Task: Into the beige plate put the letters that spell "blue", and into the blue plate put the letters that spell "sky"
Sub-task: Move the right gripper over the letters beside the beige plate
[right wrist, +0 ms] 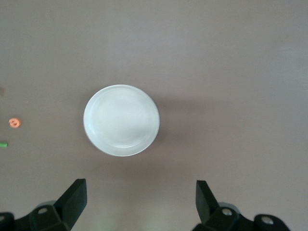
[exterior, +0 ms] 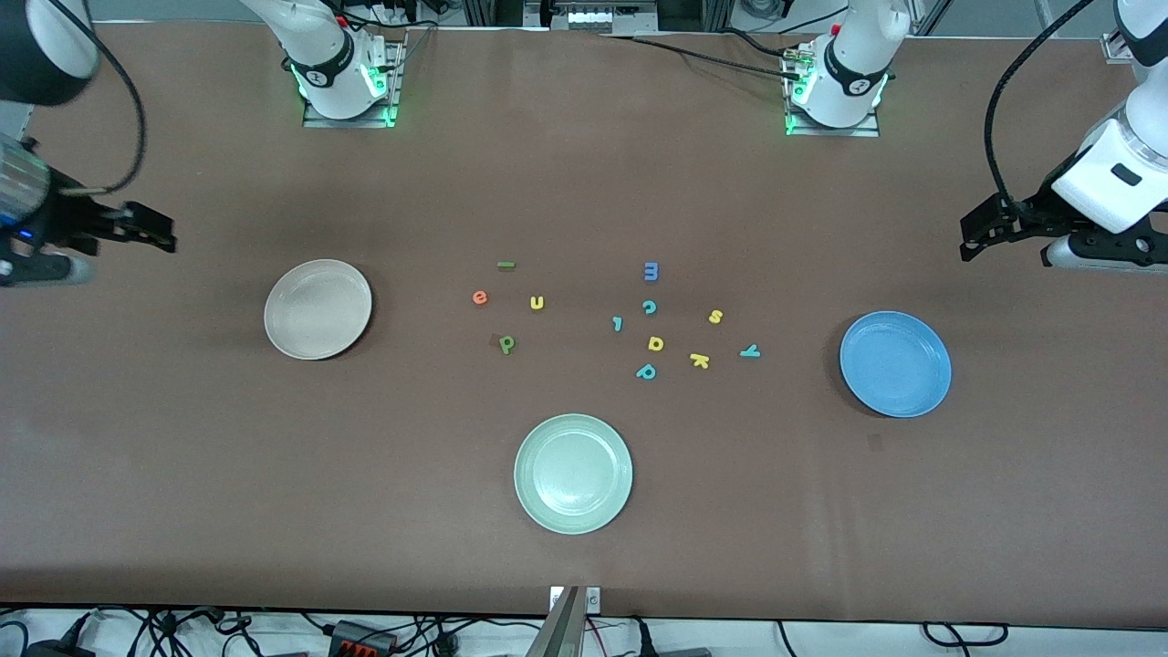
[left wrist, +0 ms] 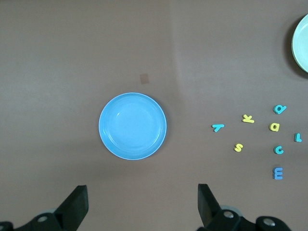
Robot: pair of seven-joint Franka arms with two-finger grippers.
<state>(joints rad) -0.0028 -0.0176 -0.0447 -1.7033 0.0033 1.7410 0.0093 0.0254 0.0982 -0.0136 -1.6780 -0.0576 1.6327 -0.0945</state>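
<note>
The letters for "blue" are found loose on the brown surface [exterior: 182, 474], in a small bunch between the beige plate [exterior: 318, 308] and the middle. The orange e [exterior: 480, 297] and the yellow u [exterior: 537, 303] are side by side. The green l [exterior: 506, 265] is farther from the front camera than those two, and the dark green b [exterior: 507, 344] is nearer to it.

The letters for "sky" are found toward the blue plate [exterior: 895, 363]: the yellow s [exterior: 716, 317], the yellow k [exterior: 700, 360] and the teal y [exterior: 749, 350]. Other letters are mixed in beside them: a blue m [exterior: 651, 271], a teal c [exterior: 649, 307], a small teal l [exterior: 618, 323], a yellow d [exterior: 655, 343] and a teal p [exterior: 646, 371]. Both plates are seen bare. A pale green plate [exterior: 573, 473] is set nearest the front camera.

The letters look tiny, flat and light, likely soft foam. They should be pinched gently across their thin edges, from straight above. They could be squashed or flicked away. The k and y are close together, so one could be bumped.

The left pincer [left wrist: 142, 204] is held spread wide, up over the surface by the blue plate. The right pincer [right wrist: 140, 202] is held spread wide by the beige plate. Nothing is pinched by either one.
</note>
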